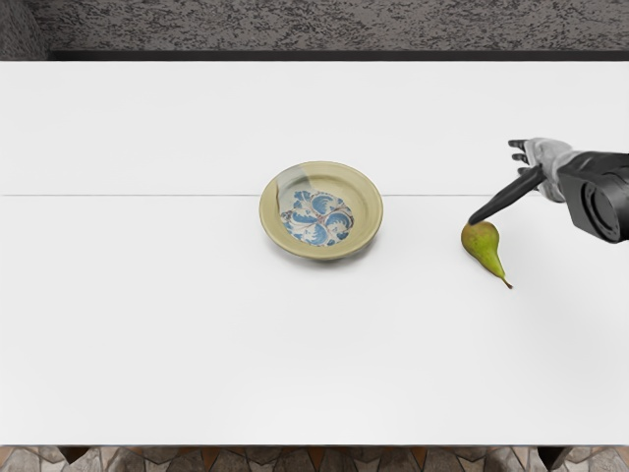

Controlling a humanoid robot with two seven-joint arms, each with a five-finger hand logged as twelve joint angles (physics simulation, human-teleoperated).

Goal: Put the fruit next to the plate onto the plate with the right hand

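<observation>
Head view showed the right hand (531, 165) open by the pear (482, 242), holding nothing; next, I guessed, it had to grab it.

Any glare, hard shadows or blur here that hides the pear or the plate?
Head view: flat, even light, with almost no cast shadows on the white table; one pale glare patch on the upper-left rim of the plate, its pattern still readable; the pear is clearly outlined and unobscured; the right hand, fingers spread, looks slightly soft; no distortion evident.
</observation>
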